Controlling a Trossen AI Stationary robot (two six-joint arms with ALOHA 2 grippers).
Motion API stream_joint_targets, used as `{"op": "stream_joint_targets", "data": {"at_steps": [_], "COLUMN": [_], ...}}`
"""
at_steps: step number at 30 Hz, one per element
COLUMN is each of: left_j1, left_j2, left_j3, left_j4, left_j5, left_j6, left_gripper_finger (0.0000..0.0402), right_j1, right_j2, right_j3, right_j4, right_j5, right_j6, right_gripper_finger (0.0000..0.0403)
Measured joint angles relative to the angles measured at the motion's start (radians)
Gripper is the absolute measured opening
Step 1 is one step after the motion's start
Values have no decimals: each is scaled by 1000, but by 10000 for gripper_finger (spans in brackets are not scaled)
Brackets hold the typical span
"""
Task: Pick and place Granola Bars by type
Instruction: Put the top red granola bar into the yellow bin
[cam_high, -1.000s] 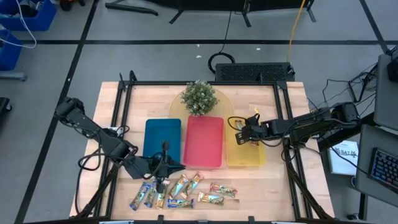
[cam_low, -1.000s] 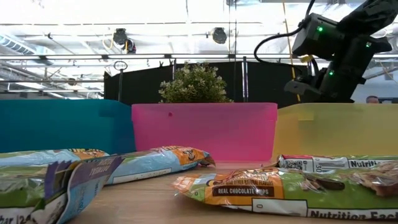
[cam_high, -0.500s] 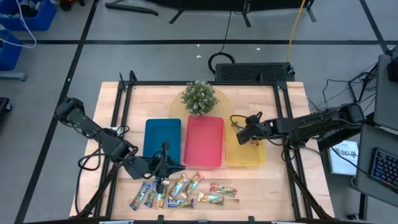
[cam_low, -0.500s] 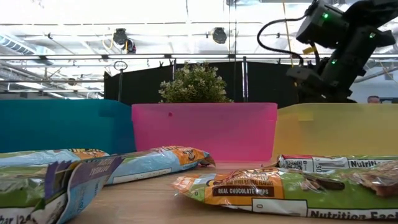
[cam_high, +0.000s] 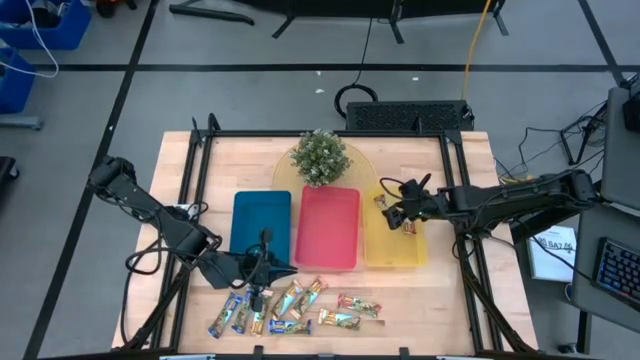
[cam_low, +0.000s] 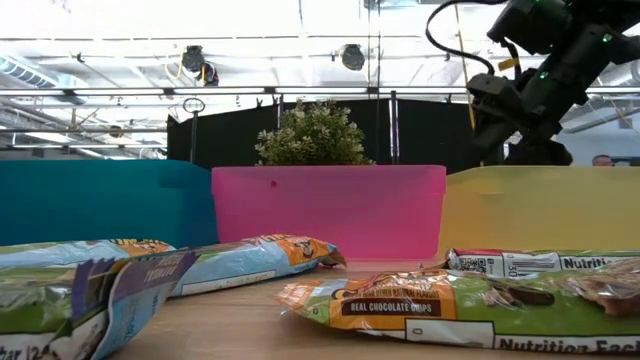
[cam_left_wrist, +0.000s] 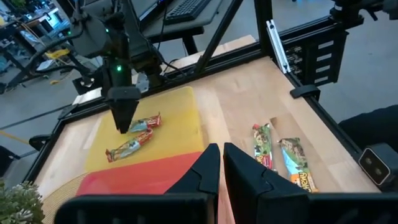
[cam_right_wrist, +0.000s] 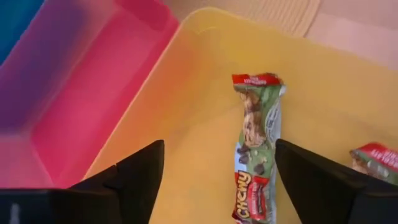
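I see my right gripper (cam_high: 393, 213) above the flat yellow plastic tray (cam_high: 395, 255), jaws wide, empty; two red-green wrapped granola bars (cam_right_wrist: 255, 146) lie inside. My left gripper (cam_high: 268, 268) hangs closed, empty, beside the remaining pile (cam_high: 290, 305).

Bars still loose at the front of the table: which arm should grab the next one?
Left, probably. The left gripper hangs shut right above the loose granola bars at the table's front edge. The right gripper is open over the yellow tray, above a red-green bar lying there, farther from the pile.
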Motion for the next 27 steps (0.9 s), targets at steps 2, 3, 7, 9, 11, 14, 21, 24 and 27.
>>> {"op": "stream_joint_targets", "data": {"at_steps": [2, 3, 7, 9, 11, 14, 21, 24, 27], "left_j1": [0, 0, 7, 13, 19, 31, 68, 85, 101], "left_j2": [0, 0, 0, 0, 0, 0, 0, 0, 0], "left_j3": [0, 0, 0, 0, 0, 0, 0, 0, 0], "left_j4": [-1, -1, -4, -4, -4, -5, -7, -9, -10], "left_j5": [0, 0, 0, 0, 0, 0, 0, 6, 20], "left_j6": [0, 0, 1, 1, 6, 7, 8, 8, 6], "left_gripper_finger": [31, 31, 31, 31, 31, 31, 31, 31, 31], "right_j1": [0, 0, 1, 1, 1, 6, 18, 22, 28], "right_j2": [-2, 4, 40, 55, 68, 81, 144, 196, 234], "right_j3": [0, 0, 0, 0, 0, 0, 25, 29, 30], "right_j4": [-3, -4, -10, 2, 21, 77, 104, 100, 104], "right_j5": [-4, -14, -26, -26, -26, -27, -28, -54, -41], "right_j6": [-59, -86, -140, -172, -213, -299, -556, -712, -856], "right_gripper_finger": [278, 267, 206, 168, 127, 61, 8, 1, 2]}}
